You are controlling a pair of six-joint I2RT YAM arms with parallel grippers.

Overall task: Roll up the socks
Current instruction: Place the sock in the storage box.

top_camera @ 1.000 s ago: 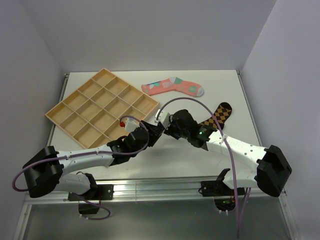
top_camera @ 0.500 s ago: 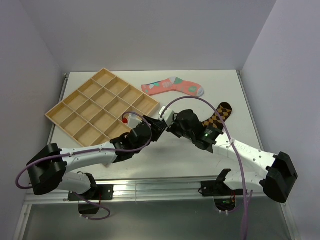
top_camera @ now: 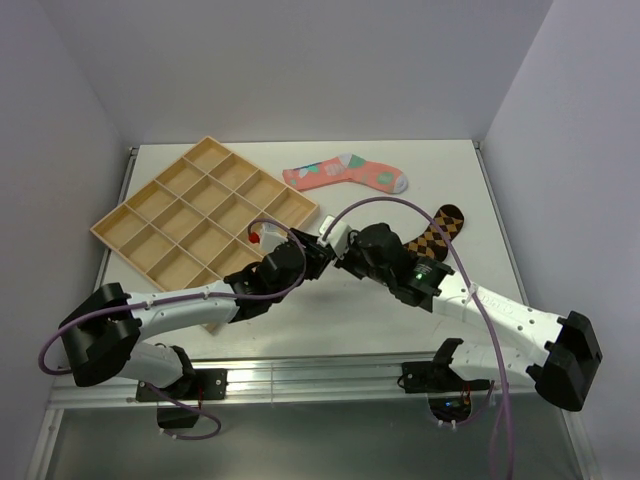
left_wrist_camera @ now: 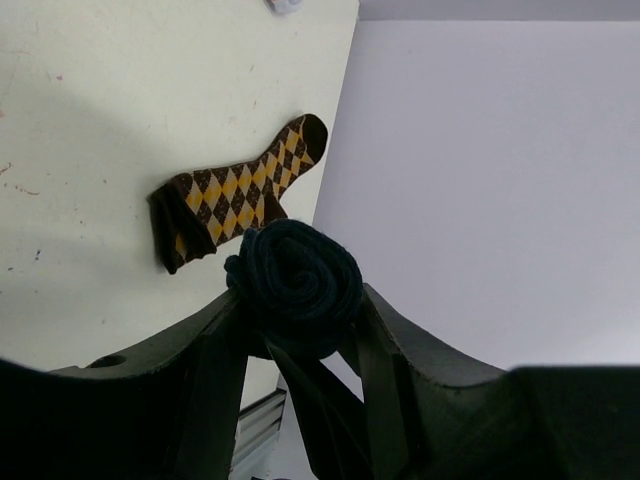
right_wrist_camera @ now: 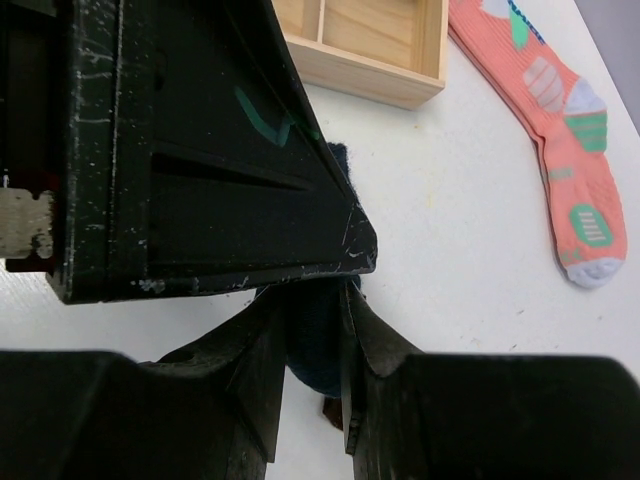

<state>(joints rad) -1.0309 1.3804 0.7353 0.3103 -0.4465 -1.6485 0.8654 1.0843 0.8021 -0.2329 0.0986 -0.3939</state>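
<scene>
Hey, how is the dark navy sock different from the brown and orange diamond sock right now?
The navy sock is wound into a tight roll; the diamond sock lies stretched out. The navy sock is pinched in the left gripper; the diamond sock rests untouched on the table. The navy sock is plain, the diamond sock patterned. Both are fabric socks.

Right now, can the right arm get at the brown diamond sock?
Probably not yet. The brown diamond sock lies flat and uncovered near that arm, but the right gripper is closed on the rolled navy sock, which the left gripper also grips. It must let go first.
</scene>
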